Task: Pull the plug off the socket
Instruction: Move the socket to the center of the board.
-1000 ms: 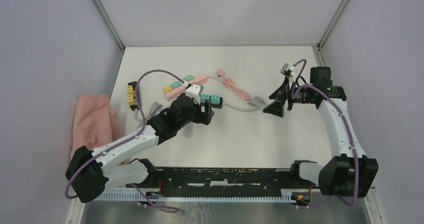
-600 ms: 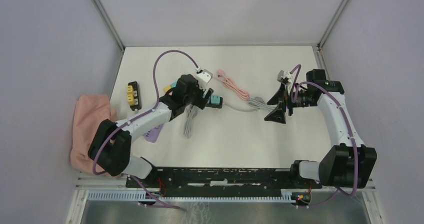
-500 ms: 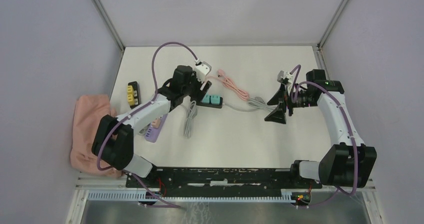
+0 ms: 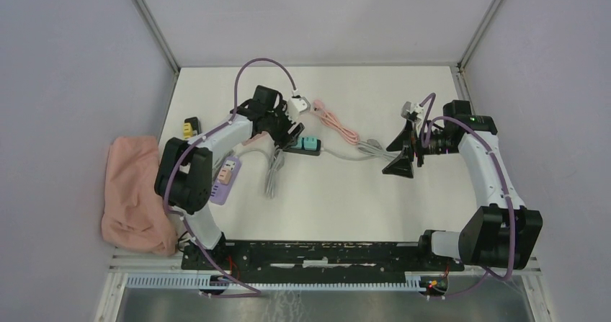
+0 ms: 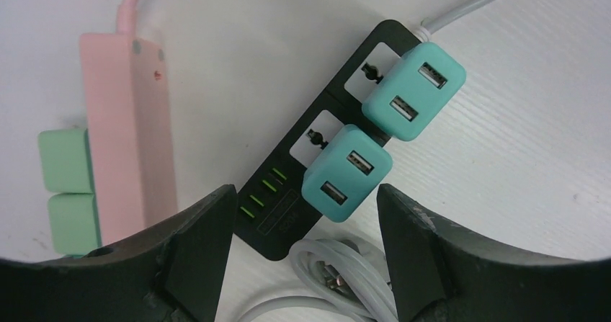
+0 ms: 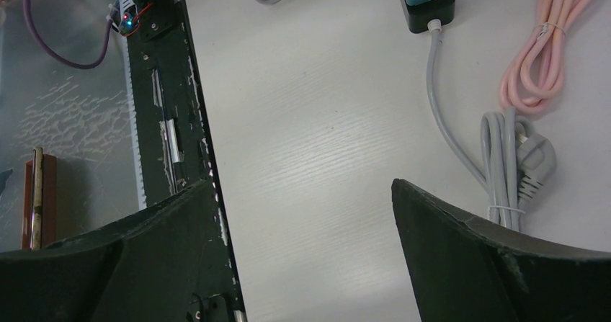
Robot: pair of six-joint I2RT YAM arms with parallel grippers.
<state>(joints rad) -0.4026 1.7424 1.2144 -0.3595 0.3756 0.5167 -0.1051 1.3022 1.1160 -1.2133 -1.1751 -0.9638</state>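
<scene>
Though unheld, plug [image 5: 346, 173] beneath left end effector [image 5: 305, 194].

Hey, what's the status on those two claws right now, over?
Left claw open, above the black power strip. Two teal plugs seated, neither gripped. Right claw open over the table. Coiled white cable beside the strip, plugs unobstructed.
</scene>
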